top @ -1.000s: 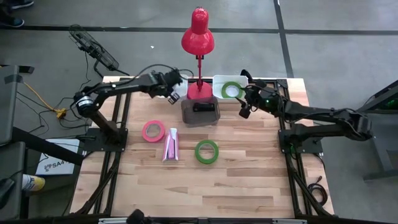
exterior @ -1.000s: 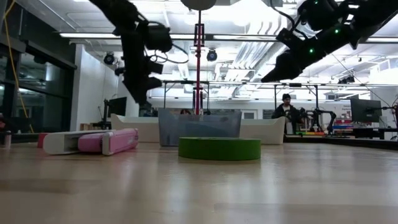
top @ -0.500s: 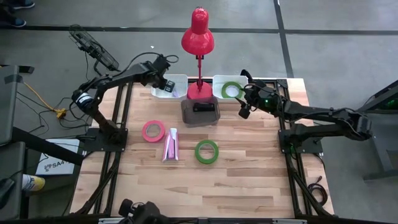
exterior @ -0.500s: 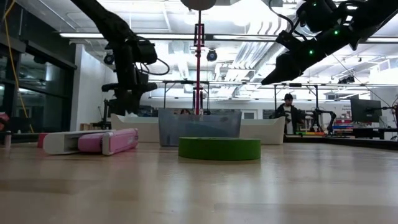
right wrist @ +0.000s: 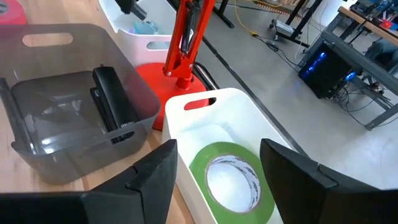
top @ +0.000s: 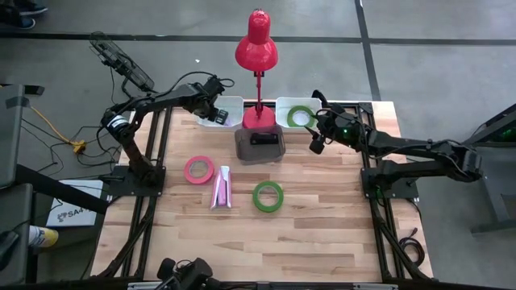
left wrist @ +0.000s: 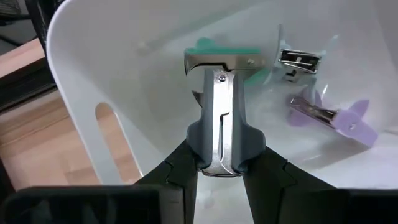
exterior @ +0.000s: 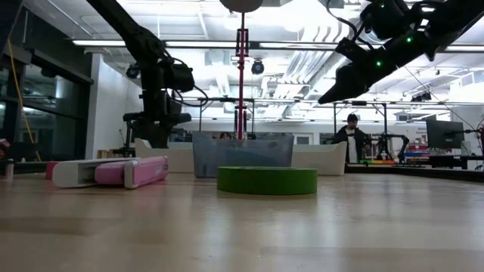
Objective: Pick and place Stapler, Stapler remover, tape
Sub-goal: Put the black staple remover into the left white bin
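My left gripper (top: 211, 109) is over the far-left white bin (top: 228, 103), shut on a grey staple remover (left wrist: 222, 112) with metal claws. Green (left wrist: 214, 46) and purple (left wrist: 336, 115) staple removers lie on that bin's floor. My right gripper (top: 316, 135) hangs open by the far-right white bin (top: 284, 105), where a green tape ring (right wrist: 230, 177) lies flat. On the table lie a pink tape ring (top: 198, 169), a pink-and-white stapler (top: 222, 187) and another green tape ring (top: 268, 196). A black stapler (right wrist: 112, 99) lies in the grey bin (top: 260, 151). My left gripper pinches the staple remover's grey plastic grips (left wrist: 205, 140) between its two fingers (left wrist: 177, 177), at the end by the claws. The fingers slant down from above and lie along the remover. Its hinge end points down into the white bin.
A red desk lamp (top: 256, 48) stands with its base (top: 258, 119) between the two white bins, its head over the far edge. The near half of the wooden table (top: 266, 242) is bare. A person (exterior: 349, 132) shows far back in the room.
My left gripper has carried the staple remover toward the table's far-left corner and gone down over the left white bin, rolling its wrist on the way. It has stayed shut on the remover. My right gripper has kept still.
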